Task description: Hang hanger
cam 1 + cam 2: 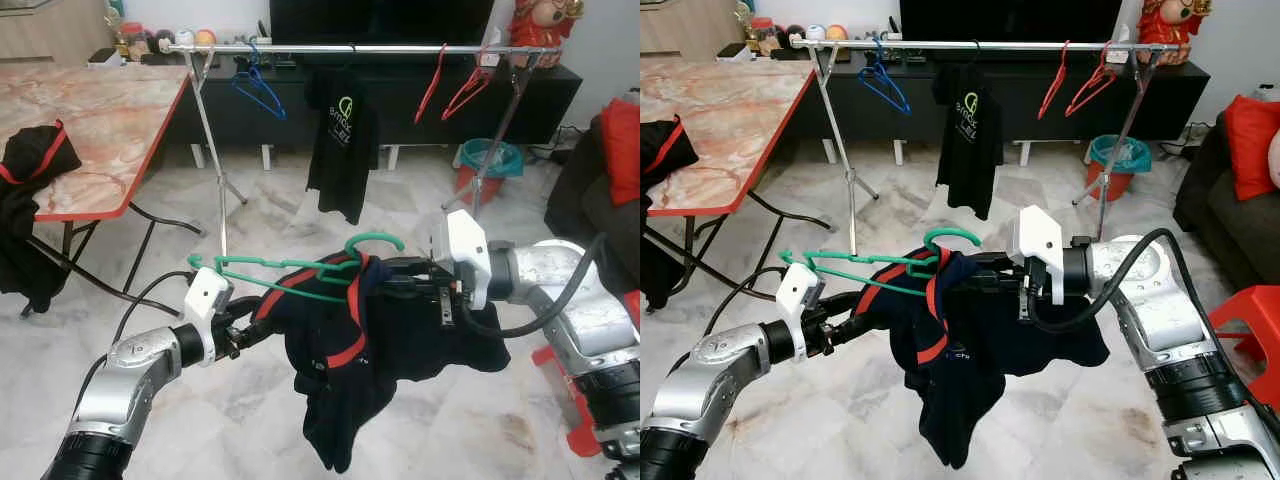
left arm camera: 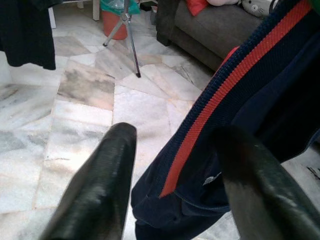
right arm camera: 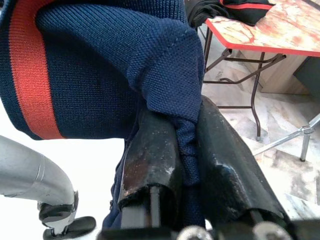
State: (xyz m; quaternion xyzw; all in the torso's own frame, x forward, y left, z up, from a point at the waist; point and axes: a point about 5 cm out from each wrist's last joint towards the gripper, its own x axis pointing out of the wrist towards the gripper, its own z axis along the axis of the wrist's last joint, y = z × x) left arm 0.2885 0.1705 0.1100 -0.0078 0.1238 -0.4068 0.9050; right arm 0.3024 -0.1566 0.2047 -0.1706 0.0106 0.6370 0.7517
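Note:
A green hanger (image 1: 290,272) carries a navy garment with red stripes (image 1: 340,390), held in mid-air in front of me. My right gripper (image 1: 395,272) is shut on the garment's fabric just under the hanger's hook; in the right wrist view the navy cloth (image 3: 100,75) is pinched between the black fingers (image 3: 150,165). My left gripper (image 1: 250,320) is at the garment's left side, below the hanger's left end. Its fingers (image 2: 100,185) stand open, with the striped cloth (image 2: 260,100) just beyond them. The metal clothes rail (image 1: 340,47) stands further ahead.
On the rail hang a blue hanger (image 1: 258,88), a black T-shirt (image 1: 340,140) and red hangers (image 1: 455,85). A marble-top table (image 1: 90,110) with dark clothes stands to the left. A red bin with a teal liner (image 1: 490,160), a sofa (image 1: 610,190) and a red stool (image 1: 580,400) are to the right.

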